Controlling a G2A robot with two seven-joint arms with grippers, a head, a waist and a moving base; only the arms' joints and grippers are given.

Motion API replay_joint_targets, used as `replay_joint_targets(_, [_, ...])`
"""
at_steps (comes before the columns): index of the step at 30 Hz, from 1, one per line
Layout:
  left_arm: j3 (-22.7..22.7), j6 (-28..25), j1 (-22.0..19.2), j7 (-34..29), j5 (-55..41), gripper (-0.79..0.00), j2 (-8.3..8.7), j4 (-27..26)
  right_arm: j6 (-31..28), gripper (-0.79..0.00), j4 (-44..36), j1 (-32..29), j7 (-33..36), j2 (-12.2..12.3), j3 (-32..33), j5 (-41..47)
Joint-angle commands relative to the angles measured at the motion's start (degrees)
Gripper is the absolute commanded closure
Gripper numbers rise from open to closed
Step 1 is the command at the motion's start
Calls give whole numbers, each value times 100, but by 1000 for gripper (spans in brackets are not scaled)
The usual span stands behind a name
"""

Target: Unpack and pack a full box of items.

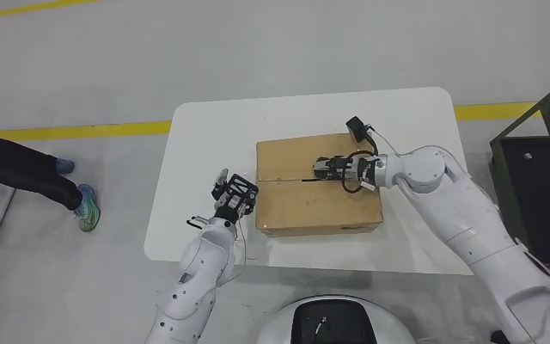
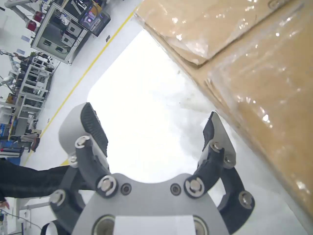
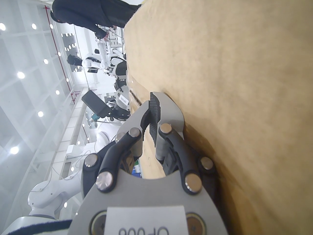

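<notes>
A closed brown cardboard box (image 1: 318, 185) lies on the white table (image 1: 206, 138), its two top flaps meeting at a centre seam. My right gripper (image 1: 320, 168) rests on the box top beside that seam; in the right wrist view its fingers (image 3: 153, 113) are shut with nothing between them, lying against the cardboard (image 3: 232, 74). My left gripper (image 1: 234, 191) hovers over the table just off the box's left side. It stands open (image 2: 152, 123) and empty, with the box's taped side edge close beside one fingertip.
The table has bare surface to the left of and behind the box. A dark green frame (image 1: 520, 163) stands off the table's right edge. A person's legs and shoes (image 1: 51, 185) are on the floor to the far left.
</notes>
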Motion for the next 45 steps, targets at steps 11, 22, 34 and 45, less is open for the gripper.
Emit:
replay_joint_targets(11, [-110,317,199,351,-126,-259,-69,-328,52,0,-135,-105,8,41,104,-33])
replay_joint_targets(22, [-300,381,515,446,110,-696,-77,-647,41,0,-73,-75,29,45,128,-28])
replay_joint_targets(34, [-144,-333,448,301,1159,-785,-67,-236,-24,0,12,-46,35,36,131,21])
replay_joint_targets(45, [-327,-878,504,450,500,-785,-85,-530,8,0,-5,-35,12,27,98,-15])
